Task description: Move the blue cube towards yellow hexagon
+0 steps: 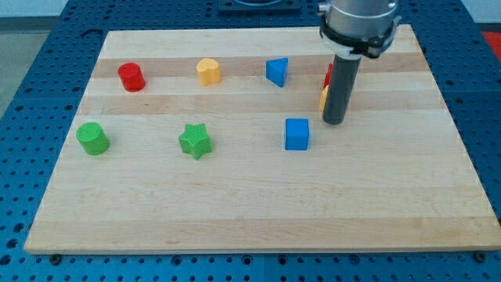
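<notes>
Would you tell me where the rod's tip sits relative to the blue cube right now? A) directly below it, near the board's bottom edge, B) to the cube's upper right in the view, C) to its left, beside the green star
B: my tip stands just to the upper right of the blue cube, a narrow gap apart, far from the green star.

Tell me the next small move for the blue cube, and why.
Probably slide my tip toward the view's bottom left, behind the blue cube. It now sits just up-right of the cube, while the yellow hexagon lies to the upper right.

Tip (333,121) just right of cube (297,134)
</notes>
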Controlling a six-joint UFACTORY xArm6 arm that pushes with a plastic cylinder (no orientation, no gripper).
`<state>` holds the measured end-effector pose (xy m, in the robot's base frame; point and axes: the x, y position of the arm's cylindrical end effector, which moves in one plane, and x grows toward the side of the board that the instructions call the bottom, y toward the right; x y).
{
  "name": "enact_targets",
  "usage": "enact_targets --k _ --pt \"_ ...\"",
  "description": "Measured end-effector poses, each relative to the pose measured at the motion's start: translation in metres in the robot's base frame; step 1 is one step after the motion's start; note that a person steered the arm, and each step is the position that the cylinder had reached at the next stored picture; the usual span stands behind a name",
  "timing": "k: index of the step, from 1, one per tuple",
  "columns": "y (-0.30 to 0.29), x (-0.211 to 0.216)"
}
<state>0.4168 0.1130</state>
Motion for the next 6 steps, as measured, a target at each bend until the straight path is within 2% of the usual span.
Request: enact_targets --k 1,3,4,5,6 --pt "0.0 0.015" --pt "0.006 0.086" --pt "-0.017 0.11" --pt "-0.073 0.099" --pt "-0.082 0.058"
